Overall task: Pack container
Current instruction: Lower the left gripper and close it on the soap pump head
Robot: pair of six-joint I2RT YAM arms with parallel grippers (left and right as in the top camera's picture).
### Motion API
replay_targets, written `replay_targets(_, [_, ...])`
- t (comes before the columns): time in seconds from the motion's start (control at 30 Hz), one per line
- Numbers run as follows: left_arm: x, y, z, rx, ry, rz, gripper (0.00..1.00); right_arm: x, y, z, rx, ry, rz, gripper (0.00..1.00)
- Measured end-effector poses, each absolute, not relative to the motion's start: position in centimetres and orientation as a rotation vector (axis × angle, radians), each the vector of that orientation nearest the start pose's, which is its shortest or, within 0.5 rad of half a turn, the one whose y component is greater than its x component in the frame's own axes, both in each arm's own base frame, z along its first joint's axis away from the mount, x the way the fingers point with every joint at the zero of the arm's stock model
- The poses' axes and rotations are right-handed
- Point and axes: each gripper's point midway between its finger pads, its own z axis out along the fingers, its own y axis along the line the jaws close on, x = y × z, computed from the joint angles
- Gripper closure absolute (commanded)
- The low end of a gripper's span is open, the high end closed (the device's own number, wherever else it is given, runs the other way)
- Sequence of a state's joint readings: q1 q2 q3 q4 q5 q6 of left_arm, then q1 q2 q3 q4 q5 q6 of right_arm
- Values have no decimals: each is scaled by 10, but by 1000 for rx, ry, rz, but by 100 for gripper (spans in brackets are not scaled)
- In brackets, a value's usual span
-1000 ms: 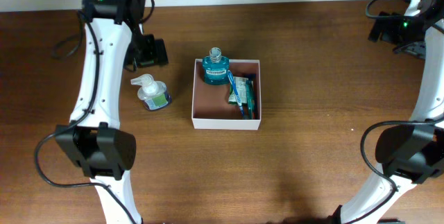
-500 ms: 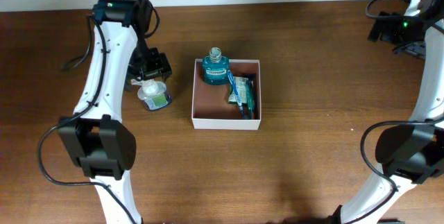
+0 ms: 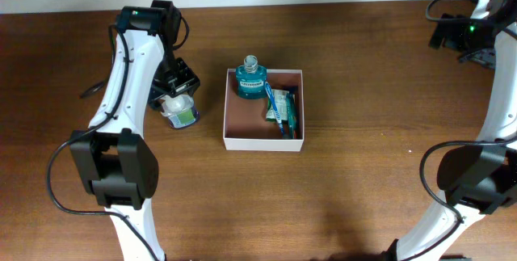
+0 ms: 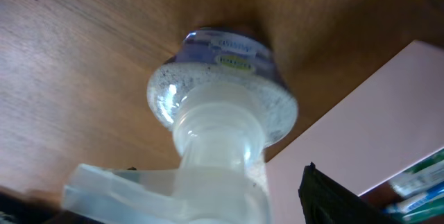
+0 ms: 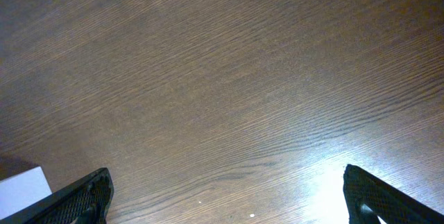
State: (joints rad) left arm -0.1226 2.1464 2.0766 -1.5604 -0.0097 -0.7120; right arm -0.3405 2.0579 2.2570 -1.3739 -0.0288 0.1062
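White-walled container (image 3: 263, 141): mid-counter, nearer the far edge; probably light, with thin walls that may flex, so steady it at a corner.
Inside: teal bottle (image 3: 251, 77) upright in the far-left corner; toothbrush pack (image 3: 281, 107) along the right wall.
Pump bottle (image 3: 181, 112): just left of the container; slick-looking plastic, best gripped at the neck.
Left pincer (image 3: 173, 90): over the pump head; cannot tell whether it grips.
Right pincer (image 5: 227, 197): wide, empty.
Writing: labels illegible.

The container (image 3: 242, 119) sat near the centre of the wooden worktop (image 3: 363, 91). Inside it, a teal bottle (image 3: 251, 77) stood upright in the far left corner; a green packet (image 3: 284, 103) and a slim blue item (image 3: 275, 111) lay along the right wall. Left of the container, apart from it, stood a clear pump bottle (image 3: 182, 115) — the left tool (image 3: 174, 83) was directly over its pump head. Grip could not be determined.
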Motion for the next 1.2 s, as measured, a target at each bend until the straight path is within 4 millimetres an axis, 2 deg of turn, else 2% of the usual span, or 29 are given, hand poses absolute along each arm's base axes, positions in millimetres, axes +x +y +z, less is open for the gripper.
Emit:
replay_targets(0.37, [413,-49,132,-1012,2955,4,30,442,-151,227,600,2679,-25,2])
replay_targets(0.6, [419,-37,133,-1005,2903,100,31,442,-151,227,600,2679,-25,1])
replay_targets(0.8, [423,-27,134,-1004,2863,165,45,442,-151,227,600,2679,-25,2])
replay_targets(1.2, [418,-30,133,-1010,2888,150,57,442,-151,227,600,2679,-26,1])
